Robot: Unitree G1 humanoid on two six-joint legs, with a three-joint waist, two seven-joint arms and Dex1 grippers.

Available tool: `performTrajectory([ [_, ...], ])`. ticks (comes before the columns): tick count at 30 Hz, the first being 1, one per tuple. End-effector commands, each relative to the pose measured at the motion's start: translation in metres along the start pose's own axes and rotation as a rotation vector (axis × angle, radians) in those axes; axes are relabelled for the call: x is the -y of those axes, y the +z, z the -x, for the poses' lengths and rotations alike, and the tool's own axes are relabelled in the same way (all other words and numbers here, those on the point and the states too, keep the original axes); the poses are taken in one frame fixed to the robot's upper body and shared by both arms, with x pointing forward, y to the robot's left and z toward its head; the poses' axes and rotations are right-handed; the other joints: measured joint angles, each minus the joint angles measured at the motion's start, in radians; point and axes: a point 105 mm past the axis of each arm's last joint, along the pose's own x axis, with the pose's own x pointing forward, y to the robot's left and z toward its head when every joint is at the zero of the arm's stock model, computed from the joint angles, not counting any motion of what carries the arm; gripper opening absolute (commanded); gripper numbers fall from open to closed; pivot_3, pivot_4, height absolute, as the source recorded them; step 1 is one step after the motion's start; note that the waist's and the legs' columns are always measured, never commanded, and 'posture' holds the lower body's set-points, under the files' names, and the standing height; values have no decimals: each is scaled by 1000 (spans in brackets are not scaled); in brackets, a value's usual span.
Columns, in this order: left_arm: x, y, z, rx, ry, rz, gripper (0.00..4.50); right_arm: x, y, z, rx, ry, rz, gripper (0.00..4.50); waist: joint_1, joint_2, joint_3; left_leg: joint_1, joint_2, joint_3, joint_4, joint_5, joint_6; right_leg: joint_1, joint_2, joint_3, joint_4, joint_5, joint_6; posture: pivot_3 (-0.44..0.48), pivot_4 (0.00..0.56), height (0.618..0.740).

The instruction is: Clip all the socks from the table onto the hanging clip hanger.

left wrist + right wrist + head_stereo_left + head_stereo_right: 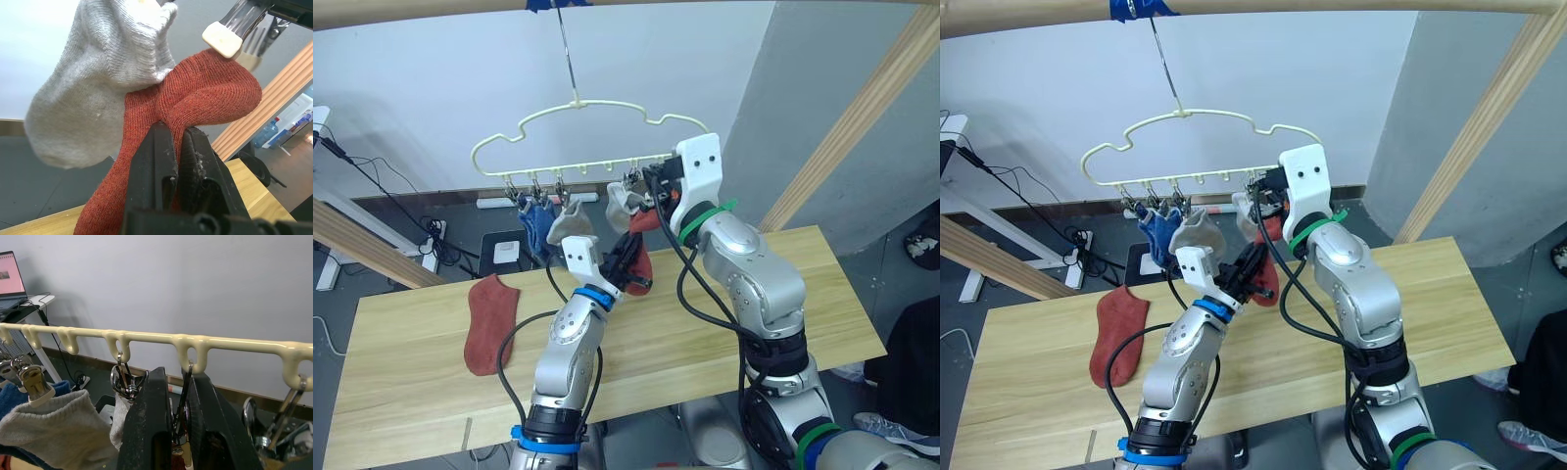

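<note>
The cream clip hanger hangs from a hook above the table. Two blue socks and a grey sock hang from its left clips, and a second grey sock hangs further right. My left gripper is shut on a rust-red sock, held up just below the clips. My right gripper is shut on a metal clip under the hanger's bar. Another rust-red sock lies flat on the table's left part.
Thick wooden poles frame the scene: one across the top, one slanting at the right, one at the left. Cables and a power strip lie on the floor behind the table. A laptop stands far off.
</note>
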Motion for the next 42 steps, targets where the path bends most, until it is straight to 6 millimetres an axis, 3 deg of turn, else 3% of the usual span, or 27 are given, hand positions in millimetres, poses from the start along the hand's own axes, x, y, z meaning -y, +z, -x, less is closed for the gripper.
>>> performTrajectory([
  [1, 9, 17, -3, 76, -22, 6, 0, -5, 18, 2, 68, 20, -10, 108, 0, 0, 0, 0, 0, 0, 0, 0, 0, 0, 0, 0, 0, 0, 0, -271, 249, 735],
  [18, 13, 28, -8, 111, -37, 16, 0, -7, 16, 3, 64, 20, 26, 108, 0, 0, 0, 0, 0, 0, 0, 0, 0, 0, 0, 0, 0, 0, 0, -271, 249, 735],
  [28, 12, 29, -11, 110, -39, 8, 0, -6, 19, 4, 77, 20, 15, 3677, 0, 0, 0, 0, 0, 0, 0, 0, 0, 0, 0, 0, 0, 0, 0, -263, 243, 735],
  [35, 7, 19, -11, 53, -38, -72, 0, -9, 26, 25, 88, 104, 48, 3677, 1, 0, -1, 0, 0, 0, 0, 0, 0, 0, 0, 0, 0, 0, 0, -267, 241, 735],
  [42, 8, 11, -10, 8, -91, -99, 2171, -8, 25, 46, 57, 169, 117, 3722, 0, 0, -2, 0, 0, 0, 0, 0, 0, 0, 0, 0, 0, 0, 0, -285, 243, 735],
])
